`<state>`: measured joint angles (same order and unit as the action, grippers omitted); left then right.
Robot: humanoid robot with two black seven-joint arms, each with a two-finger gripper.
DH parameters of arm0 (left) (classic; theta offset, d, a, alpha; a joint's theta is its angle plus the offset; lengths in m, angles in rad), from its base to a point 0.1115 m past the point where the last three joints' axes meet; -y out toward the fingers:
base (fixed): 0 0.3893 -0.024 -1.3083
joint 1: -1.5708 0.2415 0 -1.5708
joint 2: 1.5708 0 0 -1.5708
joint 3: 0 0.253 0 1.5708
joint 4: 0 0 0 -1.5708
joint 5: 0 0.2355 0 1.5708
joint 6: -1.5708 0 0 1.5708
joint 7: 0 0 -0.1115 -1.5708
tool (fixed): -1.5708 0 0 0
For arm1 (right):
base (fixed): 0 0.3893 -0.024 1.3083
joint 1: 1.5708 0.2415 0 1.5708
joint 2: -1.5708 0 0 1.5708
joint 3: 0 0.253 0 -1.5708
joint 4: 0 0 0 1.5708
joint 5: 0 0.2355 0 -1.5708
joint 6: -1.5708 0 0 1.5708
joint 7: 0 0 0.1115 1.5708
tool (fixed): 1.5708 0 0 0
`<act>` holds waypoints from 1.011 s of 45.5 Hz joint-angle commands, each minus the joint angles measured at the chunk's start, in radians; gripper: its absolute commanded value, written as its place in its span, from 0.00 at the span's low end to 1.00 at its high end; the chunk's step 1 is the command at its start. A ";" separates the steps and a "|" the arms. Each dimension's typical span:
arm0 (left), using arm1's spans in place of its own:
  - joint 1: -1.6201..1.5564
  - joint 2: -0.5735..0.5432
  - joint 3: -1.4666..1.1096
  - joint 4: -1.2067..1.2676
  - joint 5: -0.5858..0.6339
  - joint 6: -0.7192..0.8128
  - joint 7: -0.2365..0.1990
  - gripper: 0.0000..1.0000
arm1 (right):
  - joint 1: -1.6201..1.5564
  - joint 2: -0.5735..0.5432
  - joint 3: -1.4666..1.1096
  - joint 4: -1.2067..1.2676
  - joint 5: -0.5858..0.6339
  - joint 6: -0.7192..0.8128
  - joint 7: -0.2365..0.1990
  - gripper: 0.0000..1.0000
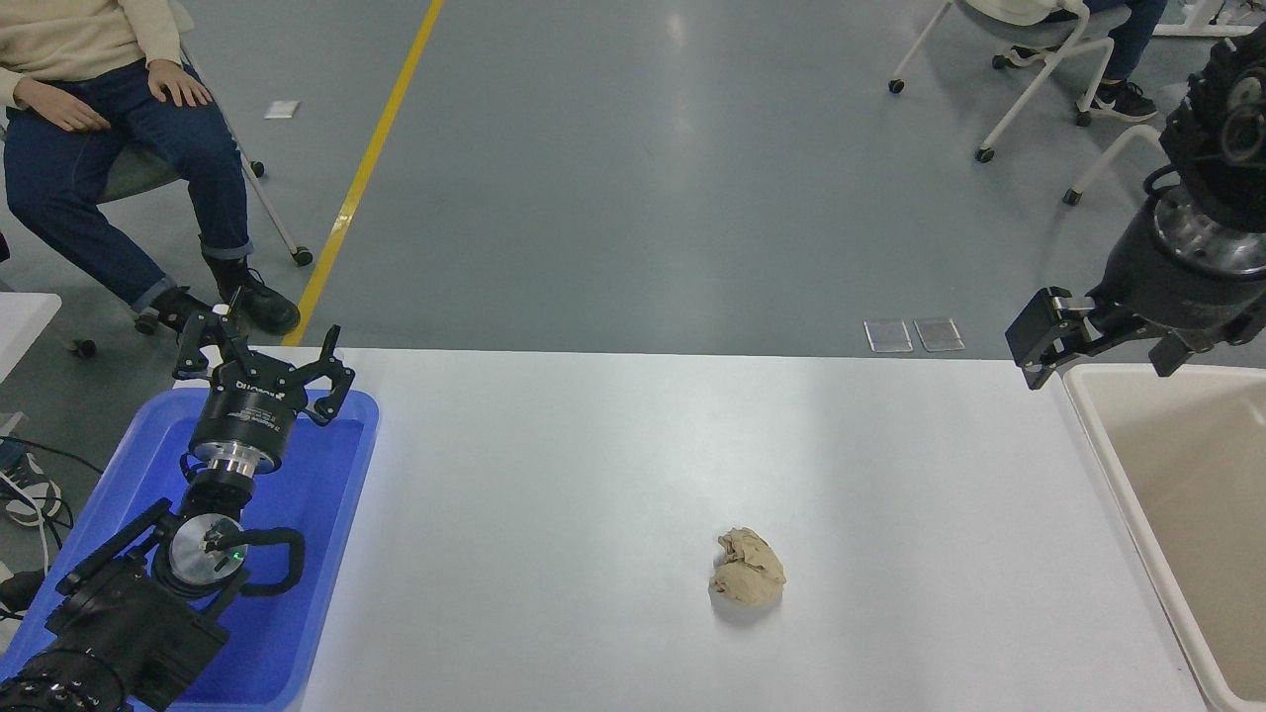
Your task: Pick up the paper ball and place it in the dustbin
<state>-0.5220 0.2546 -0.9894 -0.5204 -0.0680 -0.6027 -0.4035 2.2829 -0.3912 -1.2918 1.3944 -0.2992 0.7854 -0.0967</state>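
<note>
The paper ball [747, 578], a wrinkled tan wad, lies on the white table [613, 475], right of centre and near the front. The dustbin [1100, 440], a cream tub with a thick rim and a tan inside, stands at the table's right edge, partly cut off by the picture. My right gripper [1100, 354] hangs open and empty above the dustbin's far left corner, well above and to the right of the ball. My left gripper [259, 358] is open and empty, parked over the blue tray at the lower left.
A bright blue tray [346, 494] sits at the table's left end under the left arm. A seated person [89, 119] is at the far left beyond the table. Wheeled chairs [1029, 59] stand at the far right.
</note>
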 commanded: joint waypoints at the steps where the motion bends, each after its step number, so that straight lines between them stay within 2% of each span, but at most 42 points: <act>1: 0.000 0.000 0.000 0.000 0.000 0.000 0.000 1.00 | -0.005 0.003 0.005 0.000 0.002 0.000 0.002 1.00; 18: 0.000 0.000 0.000 0.000 0.000 0.001 0.000 1.00 | -0.054 0.015 0.086 0.000 0.011 0.000 0.005 1.00; 29: 0.000 0.000 0.000 0.000 -0.001 0.000 0.000 1.00 | -0.144 0.023 0.227 -0.011 0.011 0.000 0.005 1.00; 38: 0.000 0.000 0.000 -0.001 0.000 0.000 0.000 1.00 | -0.238 0.068 0.241 -0.011 0.008 -0.276 0.005 1.00; 46: -0.001 0.000 0.000 0.000 0.000 0.000 0.000 1.00 | -0.328 0.092 0.331 -0.034 -0.017 -0.348 0.003 1.00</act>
<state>-0.5216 0.2547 -0.9895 -0.5205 -0.0680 -0.6020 -0.4035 2.0694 -0.3346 -1.0520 1.3834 -0.2968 0.5699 -0.0923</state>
